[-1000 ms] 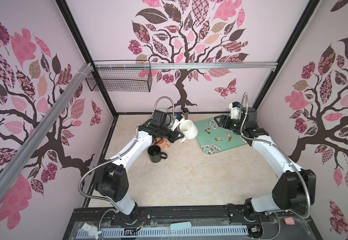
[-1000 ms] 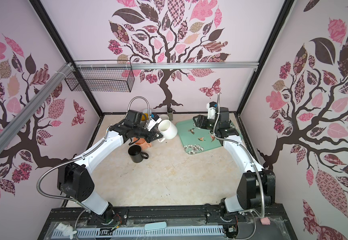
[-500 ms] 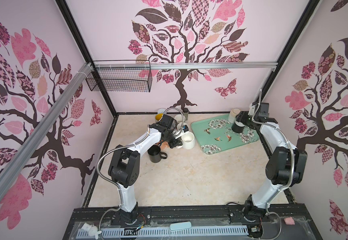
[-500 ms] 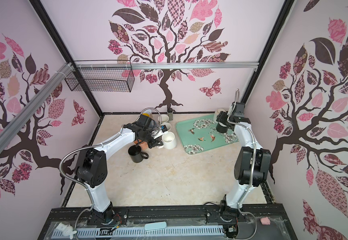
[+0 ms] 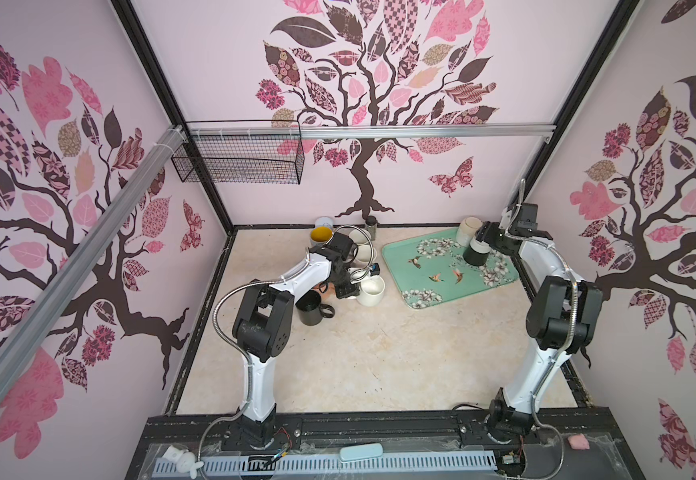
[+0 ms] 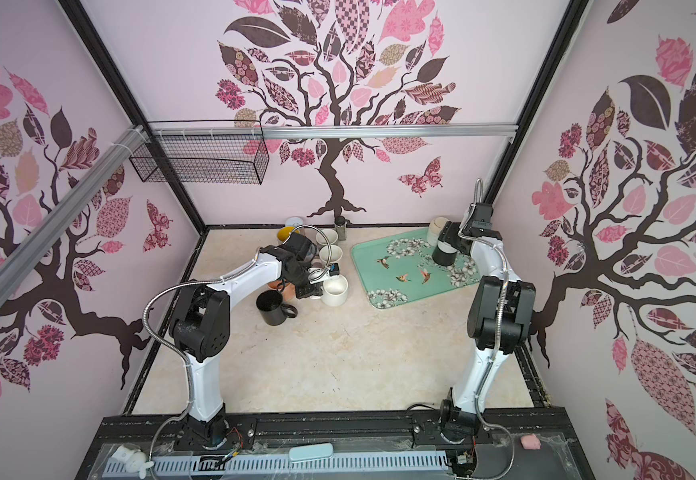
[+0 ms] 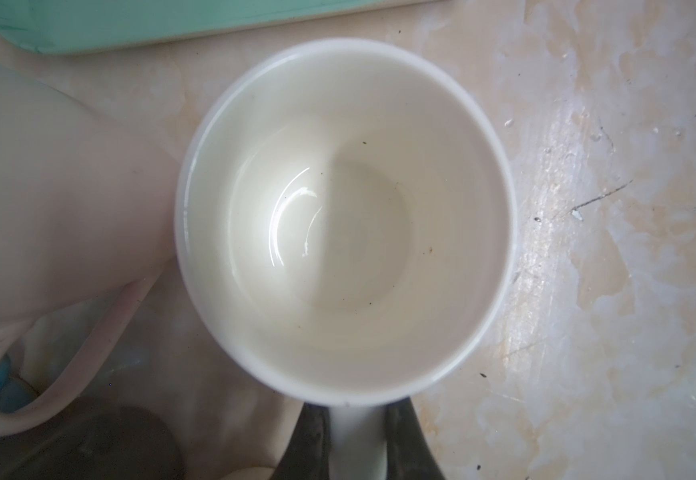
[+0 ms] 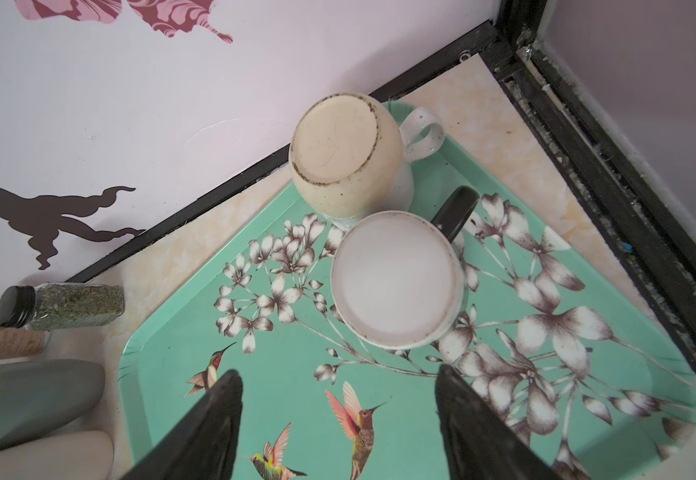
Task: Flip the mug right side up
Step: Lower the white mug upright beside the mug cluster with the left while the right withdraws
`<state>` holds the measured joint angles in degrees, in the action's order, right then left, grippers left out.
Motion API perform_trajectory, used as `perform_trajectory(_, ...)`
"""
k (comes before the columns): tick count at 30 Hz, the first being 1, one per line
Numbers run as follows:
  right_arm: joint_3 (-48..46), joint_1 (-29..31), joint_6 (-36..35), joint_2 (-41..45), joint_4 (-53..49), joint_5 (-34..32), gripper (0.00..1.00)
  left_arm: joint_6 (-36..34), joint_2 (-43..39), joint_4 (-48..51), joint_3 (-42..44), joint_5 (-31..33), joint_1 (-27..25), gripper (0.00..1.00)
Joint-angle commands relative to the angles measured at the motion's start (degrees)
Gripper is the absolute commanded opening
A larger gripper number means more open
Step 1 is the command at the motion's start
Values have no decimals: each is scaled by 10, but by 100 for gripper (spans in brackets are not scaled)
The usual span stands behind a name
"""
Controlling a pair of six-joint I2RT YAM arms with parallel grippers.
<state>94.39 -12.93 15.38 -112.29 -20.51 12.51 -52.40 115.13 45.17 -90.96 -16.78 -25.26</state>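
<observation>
A white mug [image 5: 372, 291] [image 6: 335, 291] stands upright on the table, its empty inside facing up in the left wrist view [image 7: 342, 216]. My left gripper [image 7: 356, 415] [image 5: 348, 289] is shut on its handle. On the green tray [image 5: 433, 291] [image 8: 296, 395] a black mug [image 5: 476, 254] [image 6: 444, 255] [image 8: 396, 278] stands upside down, white base up. Behind it a cream speckled mug [image 8: 348, 153] [image 5: 469, 230] is also upside down. My right gripper [image 8: 338, 374] [image 5: 482, 240] hangs open just above the black mug, nothing between its fingers.
A black mug [image 5: 309, 308] stands upright near the left arm. More cups [image 5: 321, 237], a mug with a yellow inside and a spice jar [image 8: 73, 305] crowd the back by the wall. Cups stand upright beside the tray. A wire basket [image 5: 238, 162] hangs on the back rail.
The left arm has brought the white mug down from a tilted hold in the air to upright on the table. The right gripper has moved over the black mug and opened wider.
</observation>
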Motion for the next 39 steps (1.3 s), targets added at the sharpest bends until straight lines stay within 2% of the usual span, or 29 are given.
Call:
perform_trajectory(1, 43, 2, -10, -32, -6, -9, 75, -20, -3, -26, -29, -7, 16, 0)
perform_trajectory(7, 111, 2, -20, -77, -48, -25, 77, -24, 17, -32, -48, 2, 25, 0)
perform_trajectory(11, 115, 2, -24, -85, -49, -35, 77, -26, 30, -46, -51, 19, 25, 0)
perform_trajectory(16, 113, 2, -31, -94, -55, -41, 77, -30, 21, -79, -26, 44, 25, 31)
perform_trajectory(21, 107, 2, -43, -100, -59, -43, 73, -33, -3, -114, 7, 65, 25, 43)
perform_trajectory(25, 106, 2, -48, -107, -63, -40, 67, -27, -25, -137, 28, 67, 25, 46)
perform_trajectory(32, 105, 2, -59, -112, -64, -44, 67, 1, -71, -165, 57, 46, 25, 47)
perform_trajectory(39, 95, 3, -53, -113, -62, -22, 49, 27, -122, -181, 81, 19, 21, 48)
